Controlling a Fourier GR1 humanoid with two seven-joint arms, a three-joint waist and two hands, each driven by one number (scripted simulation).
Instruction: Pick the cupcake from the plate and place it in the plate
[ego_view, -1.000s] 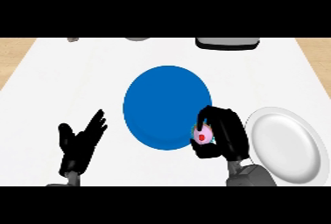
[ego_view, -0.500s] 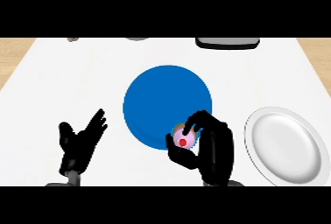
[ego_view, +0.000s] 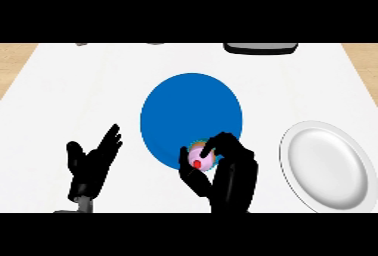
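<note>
Right hand (ego_view: 225, 175): black, fingers and thumb curled round a small pink-frosted cupcake with a red dot on top (ego_view: 199, 160), held over the near rim of the round blue plate (ego_view: 190, 112).

Round white plate (ego_view: 325, 167): on the pale counter (ego_view: 81, 90), to the right of the blue one and apart from it, nothing on it.

Left hand (ego_view: 90, 165): black, fingers straight and spread, resting at the lower left.

Dark tray-like object (ego_view: 262, 48): at the counter's far edge.
</note>
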